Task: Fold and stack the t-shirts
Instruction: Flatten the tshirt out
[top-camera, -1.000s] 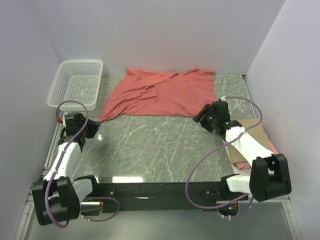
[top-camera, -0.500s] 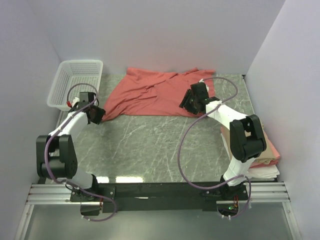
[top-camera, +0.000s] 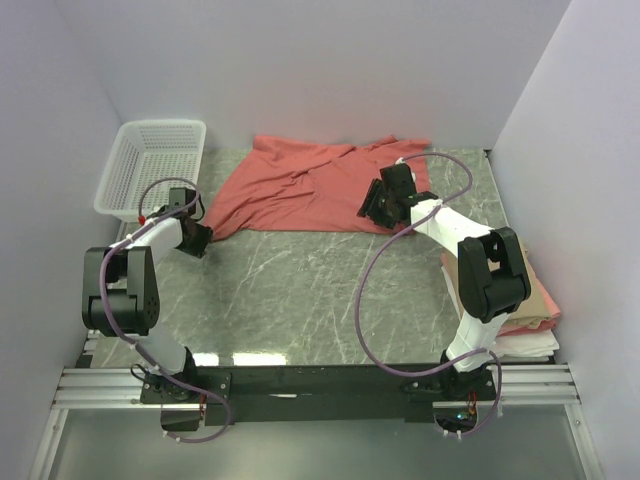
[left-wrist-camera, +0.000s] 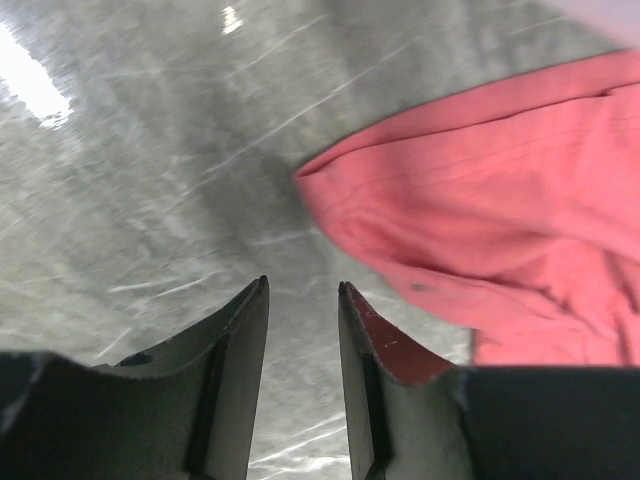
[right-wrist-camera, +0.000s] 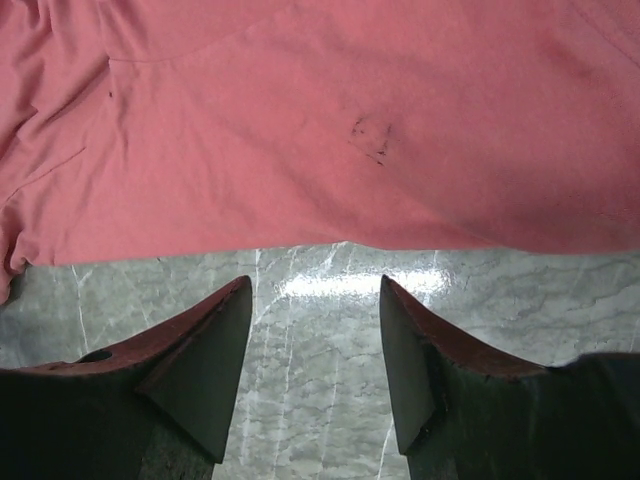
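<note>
Swung forward within the last second, from folded poses nearer the bases out to the red shirt (top-camera: 320, 190); barely shifted in the last half of it.

Lies crumpled and unfolded along the far edge of the table (top-camera: 300, 290), spread from left of centre almost to the right wall, with rumpled folds through the middle.

Met at its near left corner by the left gripper (top-camera: 195, 238), carried on a white forearm angled far and rightward from the left edge. Hovers over bare table just beside that corner, fingers apart and nothing between them.

Met on its right half by the right gripper (top-camera: 378, 203), on an arm arched up from the near right and bent leftward, wrist tipped down. Fingers apart here too, and empty.

Shown only from the left wrist: rounded fold of the shirt's corner, just beyond and to the right of the fingertips, not touching them.

Shown only from the right wrist: straight near hem running across just beyond the fingertips, tips themselves over bare stone, and a small dark mark (right-wrist-camera: 368, 138) on the cloth.

Shown only from above: stack (top-camera: 525, 315) of folded shirts at the near right edge, tan over pink over white, partly hidden by the right arm and well apart from the red one. Also a white basket (top-camera: 155, 170) in the far left corner, just beyond the left gripper.
</note>
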